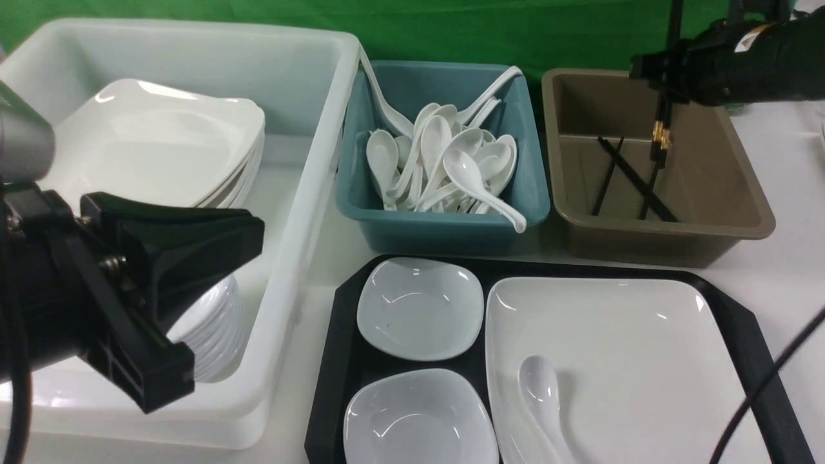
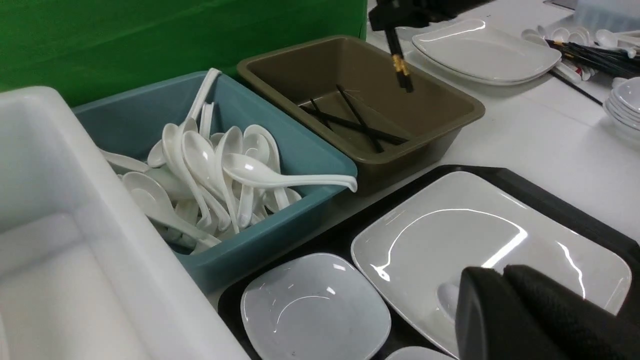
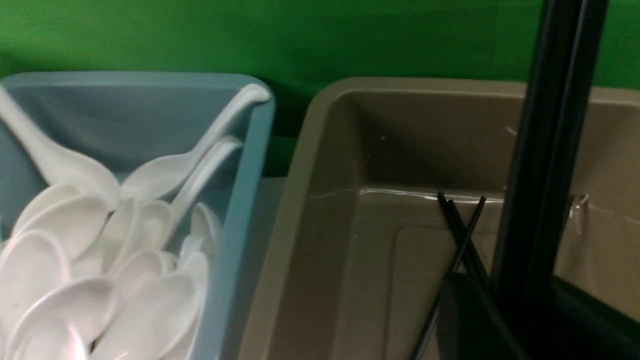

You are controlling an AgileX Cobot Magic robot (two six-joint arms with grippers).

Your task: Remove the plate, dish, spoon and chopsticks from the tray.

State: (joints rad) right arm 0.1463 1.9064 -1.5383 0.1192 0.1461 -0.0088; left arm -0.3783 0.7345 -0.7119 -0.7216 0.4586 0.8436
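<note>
On the black tray [image 1: 329, 361] lie a large white plate [image 1: 619, 348] and two small white dishes [image 1: 419, 309] [image 1: 419, 419]. A white spoon [image 1: 541, 393] rests in the plate's near left part. My right gripper [image 1: 654, 71] holds a pair of black chopsticks [image 1: 660, 135], which hang upright above the brown bin [image 1: 709, 193]. In the right wrist view the chopsticks [image 3: 550, 150] stand between the dark jaws of the right gripper [image 3: 520, 295]. My left gripper [image 1: 258, 229] is shut and empty, over the white tub. In the left wrist view the left gripper [image 2: 500, 272] partly hides the spoon [image 2: 447, 300].
A white tub [image 1: 309, 84] at the left holds stacked plates [image 1: 161, 135] and dishes. The teal bin [image 1: 445, 238] is full of white spoons. Several loose chopsticks [image 1: 635, 180] lie in the brown bin. More plates [image 2: 485, 52] sit on the table beyond it.
</note>
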